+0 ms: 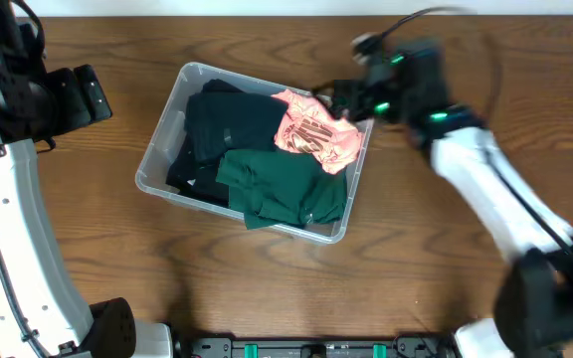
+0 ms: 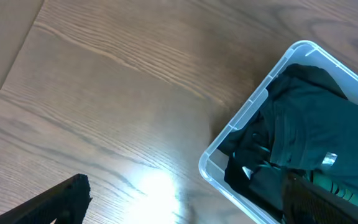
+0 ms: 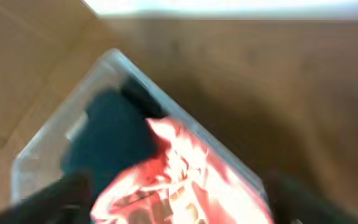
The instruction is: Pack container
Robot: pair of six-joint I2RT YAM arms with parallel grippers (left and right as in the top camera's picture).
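Note:
The clear plastic container (image 1: pixel 155 151) stands on the wooden table, left of centre. It holds a dark garment (image 1: pixel 225 124), a green garment (image 1: pixel 282 187) and a pink printed garment (image 1: pixel 313 134) draped at its far right corner. My right gripper (image 1: pixel 341 99) is blurred, just beyond that corner, open above the pink garment (image 3: pixel 173 180). The right wrist view shows its fingers (image 3: pixel 179 205) wide apart over the container (image 3: pixel 114 59). My left gripper (image 1: pixel 97 94) is open and empty at the far left, away from the container (image 2: pixel 229 134); its fingers (image 2: pixel 185 208) frame bare table.
The wooden table (image 1: pixel 446 268) extends around the container. The left arm's white link (image 1: pixel 8 249) runs down the left side. The right arm's white link (image 1: pixel 495 199) crosses the right half. A black rail (image 1: pixel 316 348) lies along the front edge.

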